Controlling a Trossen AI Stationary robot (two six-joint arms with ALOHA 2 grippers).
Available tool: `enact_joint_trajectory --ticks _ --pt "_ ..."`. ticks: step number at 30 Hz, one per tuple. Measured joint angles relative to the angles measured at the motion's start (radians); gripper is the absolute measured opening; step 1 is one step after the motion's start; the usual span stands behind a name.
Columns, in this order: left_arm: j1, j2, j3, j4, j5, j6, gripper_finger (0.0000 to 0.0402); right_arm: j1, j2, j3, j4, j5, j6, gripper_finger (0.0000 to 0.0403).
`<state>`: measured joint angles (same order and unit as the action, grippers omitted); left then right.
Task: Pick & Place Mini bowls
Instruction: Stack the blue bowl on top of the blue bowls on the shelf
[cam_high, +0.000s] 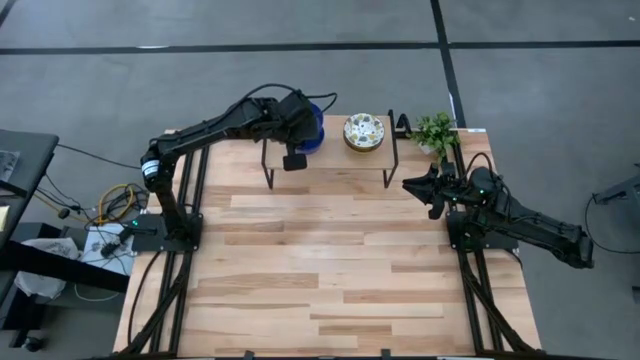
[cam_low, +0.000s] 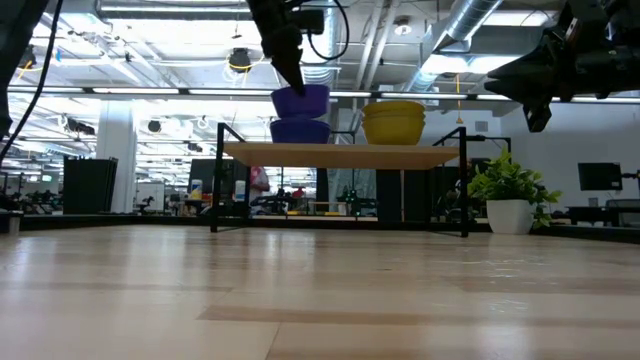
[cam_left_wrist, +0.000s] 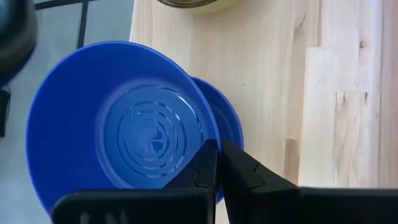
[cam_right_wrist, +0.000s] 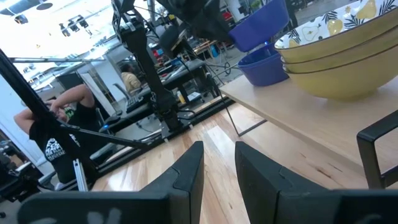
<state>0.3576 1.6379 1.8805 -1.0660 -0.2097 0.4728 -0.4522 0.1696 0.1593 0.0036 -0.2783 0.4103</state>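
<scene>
At the left of the raised wooden shelf (cam_high: 330, 155), a blue bowl (cam_low: 300, 100) is held by the left gripper (cam_left_wrist: 217, 163), whose fingers are pinched fully together on the rim. The rim is the only part thin enough to be clamped by such narrow fingers, which is probably why the bowl is taken there and hangs tilted rather than level. It is held just above a second blue bowl (cam_low: 299, 131), which rests on the shelf; whether a third lies nested beneath cannot be told. In the low view a small gap seems to separate the two, so the raised bowl is judged to be clear of the stack, or very nearly so.

Further right on the same shelf, a stack of patterned bowls (cam_high: 364, 132) with yellow outsides is seen, nested one inside another, presumably to save room and keep like with like. It is untouched.

Beyond the shelf's right end stands a small potted plant (cam_high: 436, 130), apart from the work.

At the far right, the right gripper (cam_right_wrist: 219, 163) is held above the table, fingers partly apart and empty, pointed towards the shelf.
</scene>
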Motion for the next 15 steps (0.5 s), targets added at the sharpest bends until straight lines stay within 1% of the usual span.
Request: enact_joint_trajectory --ticks 8,15 --pt "0.0 0.001 -0.057 0.007 0.018 -0.007 0.0008 0.0 0.0 0.0 0.0 0.0 0.0 0.0082" --pt "0.006 0.001 -0.065 0.048 0.018 -0.008 0.0008 0.0 0.0 0.0 0.0 0.0 0.0 0.0082"
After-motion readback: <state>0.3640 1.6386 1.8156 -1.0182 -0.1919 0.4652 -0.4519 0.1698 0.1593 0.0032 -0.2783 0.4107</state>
